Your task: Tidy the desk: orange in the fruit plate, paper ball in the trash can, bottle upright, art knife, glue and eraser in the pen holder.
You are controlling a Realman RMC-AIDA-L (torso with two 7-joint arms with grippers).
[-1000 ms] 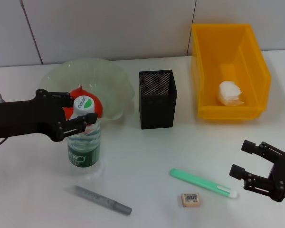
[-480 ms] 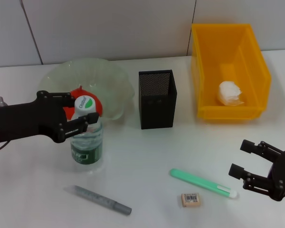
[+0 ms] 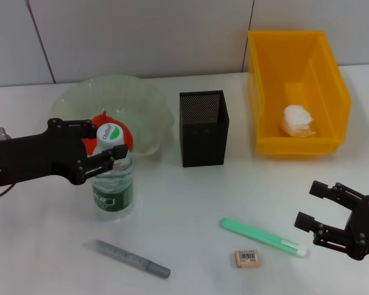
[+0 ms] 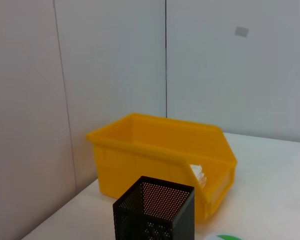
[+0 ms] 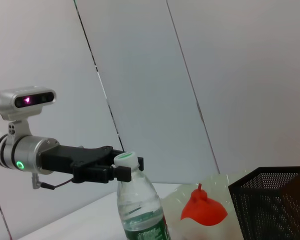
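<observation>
On the white desk (image 3: pixel 190 203), toward the robot's left, a small clear plastic water bottle (image 3: pixel 111 178) with a green label and a white cap stands upright. The left gripper (image 3: pixel 103 147) reaches in from the left edge at the height of the bottle's neck, one black finger behind the cap and one in front of it. In the right wrist view the fingers (image 5: pixel 121 173) sit right against the neck just under the cap, but I cannot tell whether they press on it or stand a little off.

Just behind the bottle lies the wide, shallow, pale-green glass fruit plate (image 3: pixel 144 101) with a wavy rim, and the round red-orange orange (image 3: pixel 122 136) rests inside it. To the right of the plate stands the black metal-mesh square pen holder (image 3: pixel 203 128). Farther right, against the wall, is the deep yellow-orange plastic trash can (image 3: pixel 297 86), with the crumpled white paper ball (image 3: pixel 297 120) in its bottom.

Nearer the robot, a grey pen-like stick (image 3: pixel 133 259) lies flat in front of the bottle. A long mint-green art knife (image 3: pixel 263 237) lies at an angle in front of the pen holder, and the small beige eraser (image 3: pixel 246 258) with a barcode label sits just beside it on the near side.

The right gripper (image 3: pixel 315 208) hovers low at the right edge, near the knife's tip, its jaws spread wide and holding nothing.
</observation>
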